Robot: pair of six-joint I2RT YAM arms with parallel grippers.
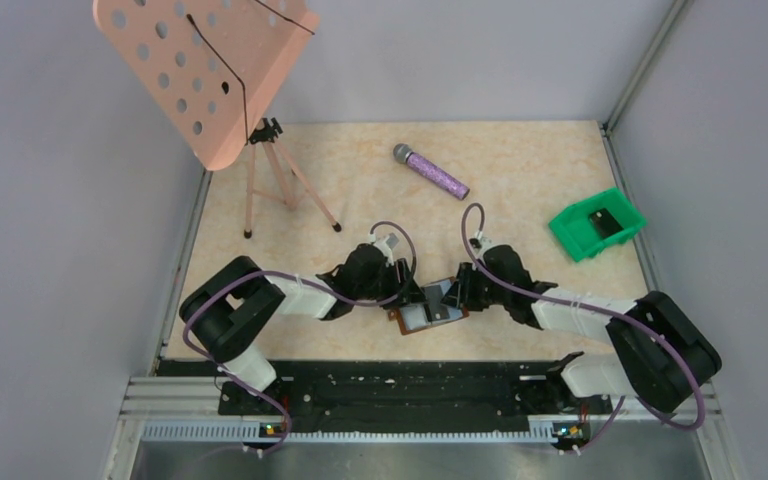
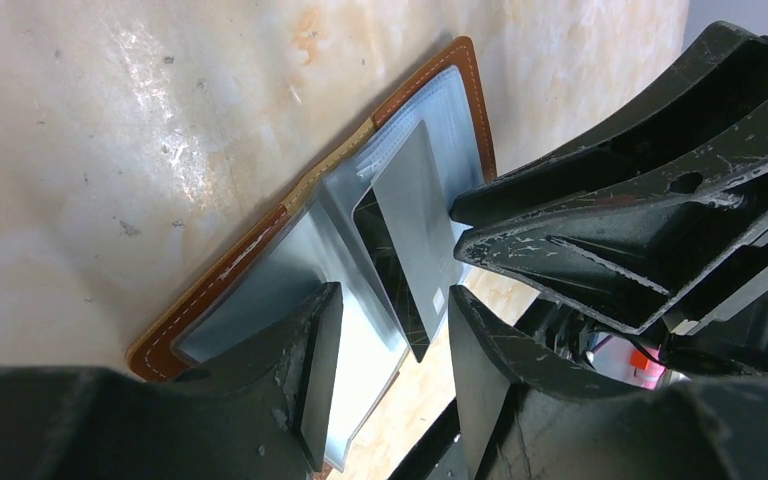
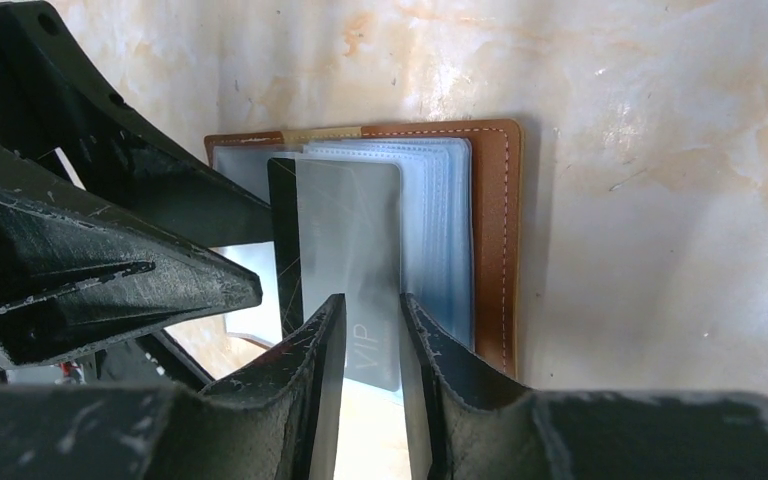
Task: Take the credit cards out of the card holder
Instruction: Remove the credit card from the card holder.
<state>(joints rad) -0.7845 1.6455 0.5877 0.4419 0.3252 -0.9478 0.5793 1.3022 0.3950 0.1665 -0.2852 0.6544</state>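
The brown leather card holder (image 1: 418, 320) lies open on the table between my two grippers, its grey-blue panels up. In the right wrist view a grey "VIP" card (image 3: 350, 230) and a dark card (image 3: 282, 240) stick out of the holder (image 3: 495, 230). My right gripper (image 3: 372, 340) is narrowly open, with its tips over the face of the grey card and not clamped on it. My left gripper (image 2: 390, 370) is open, one finger (image 2: 315, 360) over the holder's panel (image 2: 260, 290). The grey card (image 2: 415, 220) shows tilted there, with the right gripper's tips against it.
A green plastic bin (image 1: 597, 225) stands at the right. A purple microphone (image 1: 430, 172) lies at the back middle. A pink perforated music stand (image 1: 205, 70) on a tripod (image 1: 270, 185) stands at the back left. The table's near edge runs just in front of the holder.
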